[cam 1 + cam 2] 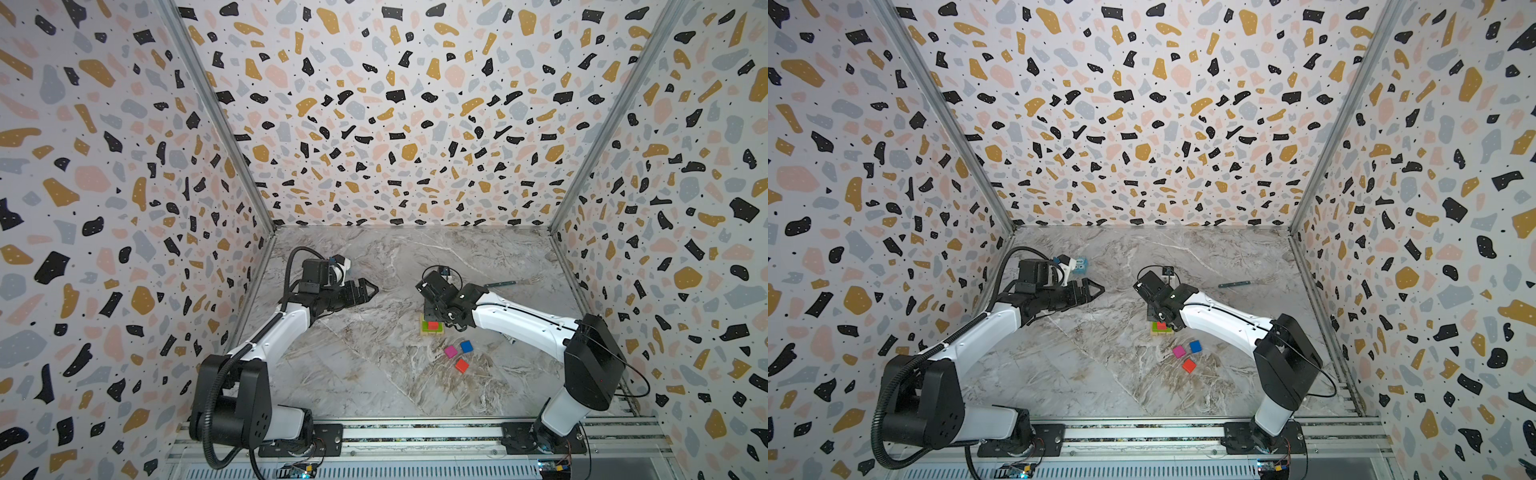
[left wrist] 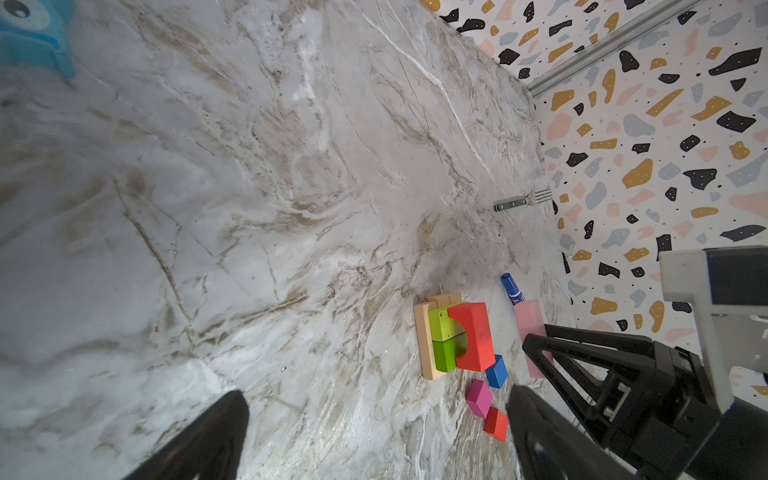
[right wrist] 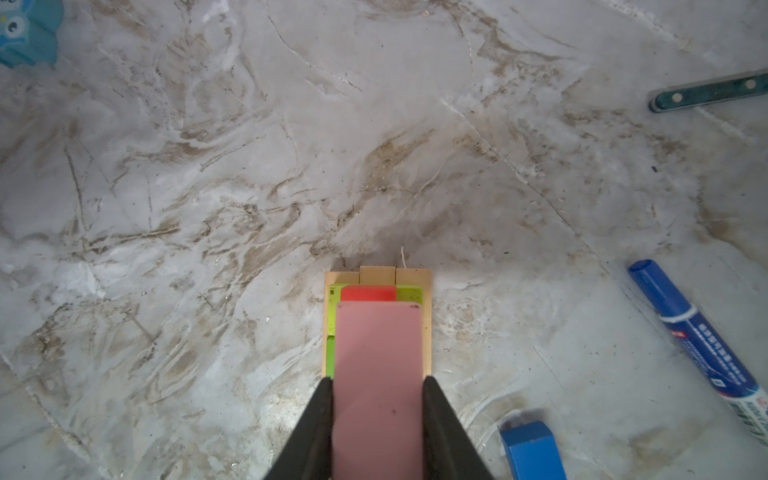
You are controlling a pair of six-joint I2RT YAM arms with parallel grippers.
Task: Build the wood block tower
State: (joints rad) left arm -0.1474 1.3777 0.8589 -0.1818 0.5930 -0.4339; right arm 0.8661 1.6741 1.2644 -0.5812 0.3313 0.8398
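The tower [image 1: 432, 327] stands mid-table: a tan base [image 2: 428, 345], two lime-green blocks [image 2: 442, 336] and a red block [image 2: 473, 336] with an arched notch. My right gripper [image 3: 378, 380] hangs over it, shut on a pink block [image 3: 378, 365] that is still apart from the stack in the left wrist view. From the right wrist view the pink block covers most of the red block [image 3: 368, 294]. Blue [image 1: 466, 346], magenta [image 1: 450, 352] and orange-red [image 1: 461, 365] cubes lie loose just in front. My left gripper [image 1: 372, 289] is open and empty, well left of the tower.
A blue-capped marker pen [image 3: 698, 332] lies to the right of the tower. A fork with a dark green handle [image 1: 500, 284] lies behind it, near the right wall. A pale blue box with cartoon eyes [image 1: 1079, 266] sits at the back left behind my left wrist.
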